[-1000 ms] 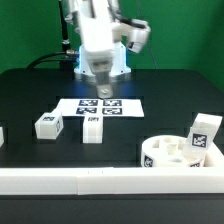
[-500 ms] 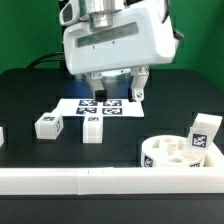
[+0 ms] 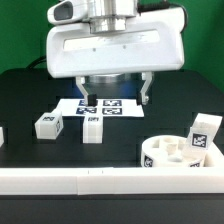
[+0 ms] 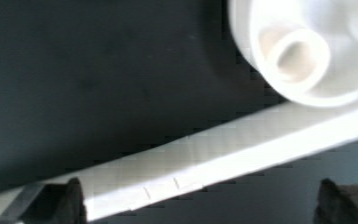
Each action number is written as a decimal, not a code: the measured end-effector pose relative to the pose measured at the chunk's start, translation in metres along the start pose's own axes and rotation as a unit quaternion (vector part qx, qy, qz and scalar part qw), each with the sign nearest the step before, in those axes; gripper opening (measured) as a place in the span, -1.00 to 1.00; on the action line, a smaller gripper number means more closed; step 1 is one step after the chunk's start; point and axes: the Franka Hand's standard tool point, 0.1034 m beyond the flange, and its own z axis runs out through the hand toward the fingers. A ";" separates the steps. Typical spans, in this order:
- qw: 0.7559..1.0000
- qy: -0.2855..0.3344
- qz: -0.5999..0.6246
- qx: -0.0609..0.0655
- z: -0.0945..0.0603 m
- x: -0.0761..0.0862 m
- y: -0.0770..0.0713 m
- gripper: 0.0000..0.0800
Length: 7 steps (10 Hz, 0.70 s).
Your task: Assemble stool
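In the exterior view the gripper (image 3: pixel 118 95) fills the upper centre of the frame, its broad white body hanging over the far part of the black table (image 3: pixel 25 100); its two dark fingers (image 3: pixel 147 90) stand wide apart with nothing between them, so the jaws are spread and empty; the marker board (image 3: pixel 105 106) lies flat on the table below them.

The seat disc (image 3: pixel 172 155) rests in the lower right of the frame, well apart from the gripper, with its sockets facing up; its near edge is just beside the long white rail (image 3: pixel 70 180) that runs across the bottom of the frame; the tilted leg (image 3: pixel 203 133) leans on the disc's far right rim.

The middle leg (image 3: pixel 92 128) stands just in front of the marker board, below the finger on the exterior view's left, near the gripper but apart from it; the left leg (image 3: pixel 47 125) lies further toward the exterior view's left, at mid height, clear of both.

In the wrist view the blurred dark fingertips (image 4: pixel 51 200) are again set wide apart and hold nothing; the rail (image 4: pixel 211 160) crosses the view aslant between them and the seat disc (image 4: pixel 336 90); one round socket (image 4: pixel 300 55) shows in the disc; only part of the disc is in frame.
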 end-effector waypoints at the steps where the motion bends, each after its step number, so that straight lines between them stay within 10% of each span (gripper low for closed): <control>1: 0.997 -0.001 -0.074 -0.008 0.006 -0.008 0.020 0.62; 2: 0.993 -0.006 -0.116 -0.011 0.009 -0.012 0.042 0.62; 5: 0.995 -0.031 -0.098 0.005 0.012 -0.017 0.036 0.62; 7: 0.996 -0.030 -0.087 -0.007 0.020 -0.035 0.054 0.62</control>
